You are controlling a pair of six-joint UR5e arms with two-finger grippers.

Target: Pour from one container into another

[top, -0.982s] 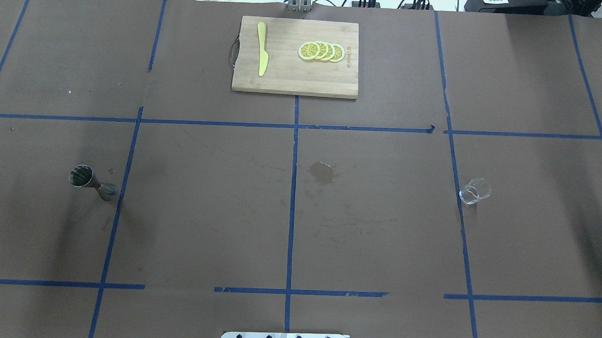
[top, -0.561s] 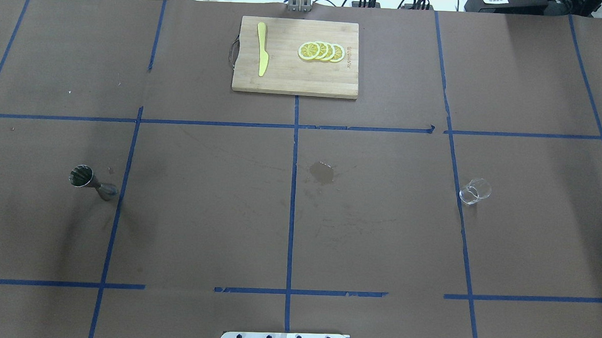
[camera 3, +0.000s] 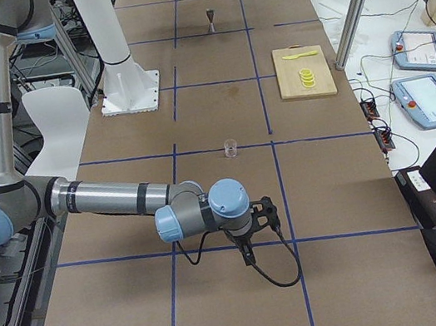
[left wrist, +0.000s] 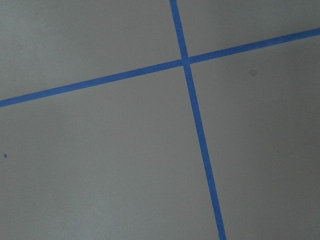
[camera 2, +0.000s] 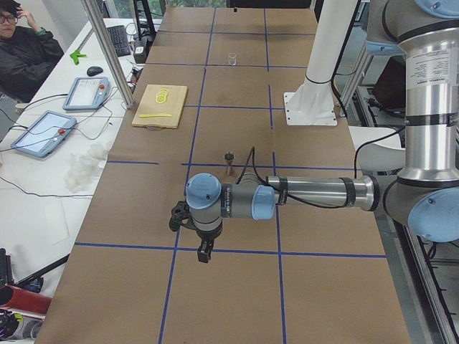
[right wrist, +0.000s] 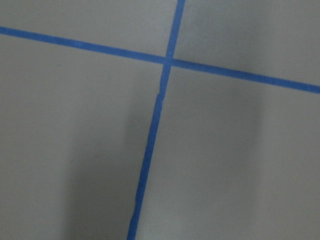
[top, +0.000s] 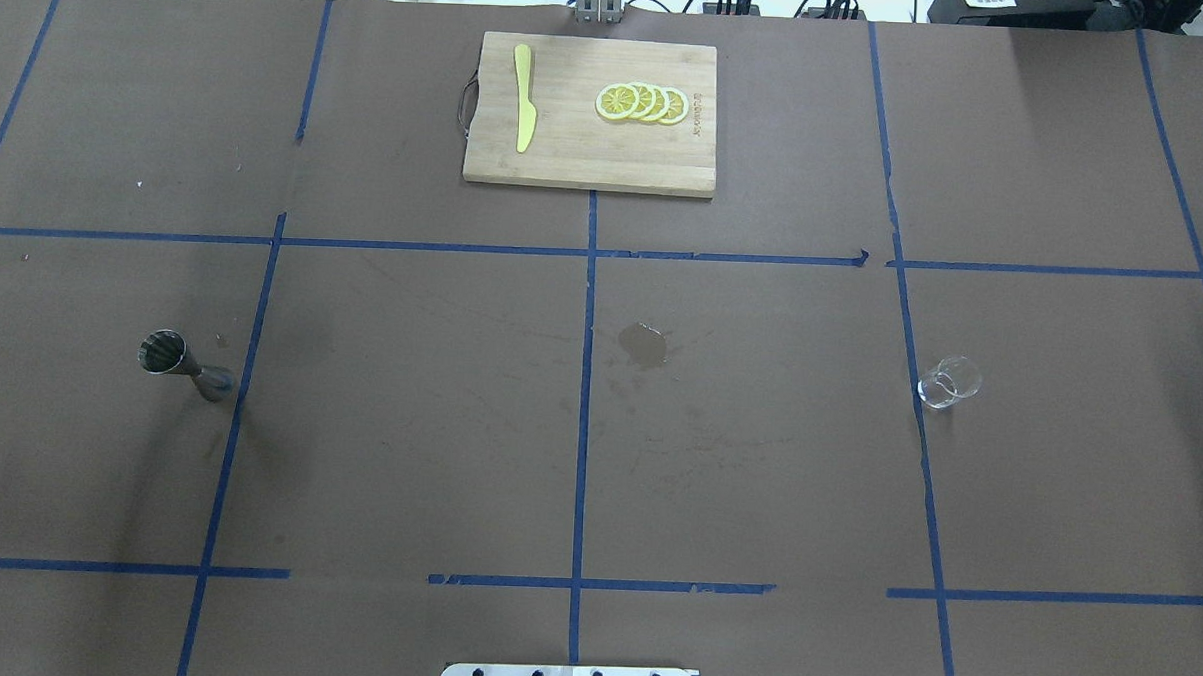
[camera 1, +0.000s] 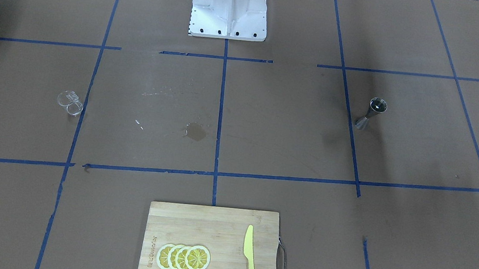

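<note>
The small clear glass cup [top: 949, 382] [camera 1: 70, 103] stands upright on the brown table at the robot's right. The silver hourglass jigger [top: 166, 353] [camera 1: 371, 113] stands upright at the robot's left. Neither gripper shows in the overhead or front views. In the exterior left view my left gripper [camera 2: 204, 251] hangs over bare table, well short of the jigger [camera 2: 229, 163]. In the exterior right view my right gripper [camera 3: 247, 255] hangs short of the glass cup [camera 3: 231, 149]. I cannot tell whether either is open or shut. Both wrist views show only brown table and blue tape.
A wooden cutting board [top: 588, 157] with a yellow knife [top: 523, 95] and lemon slices [top: 642, 102] lies at the far middle. A dark wet stain [top: 644, 346] marks the table centre. The robot's base plate [camera 1: 228, 19] sits at the near edge. A person [camera 2: 21, 50] sits beside the table.
</note>
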